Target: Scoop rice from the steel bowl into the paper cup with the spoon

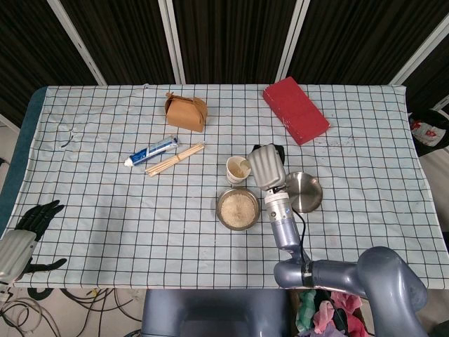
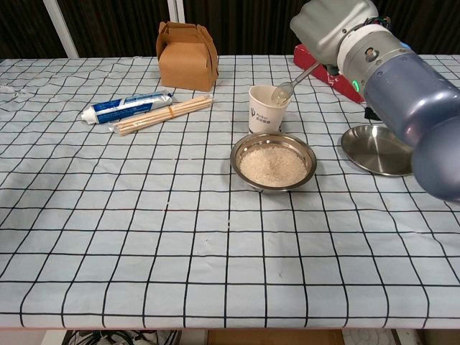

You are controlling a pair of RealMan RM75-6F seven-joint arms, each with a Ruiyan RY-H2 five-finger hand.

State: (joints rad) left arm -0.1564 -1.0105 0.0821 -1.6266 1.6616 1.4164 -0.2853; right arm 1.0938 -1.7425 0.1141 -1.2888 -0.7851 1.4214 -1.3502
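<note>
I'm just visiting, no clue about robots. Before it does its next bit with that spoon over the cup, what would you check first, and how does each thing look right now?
1. Spoon tip over the paper cup mouth: ok, the bowl of the spoon sits at the cup's rim, tilted down.
2. Right hand holds the spoon: cannot tell how the fingers lie, they are hidden; the handle runs up into the hand.
3. Cup upright: ok.
4. Steel bowl has rice left for another scoop: ok, well filled, just in front of the cup.
5. Spoon emptied: cannot tell, too small to see.
6. Left hand out of the way: ok, at the table's far left edge, holding nothing.
</note>
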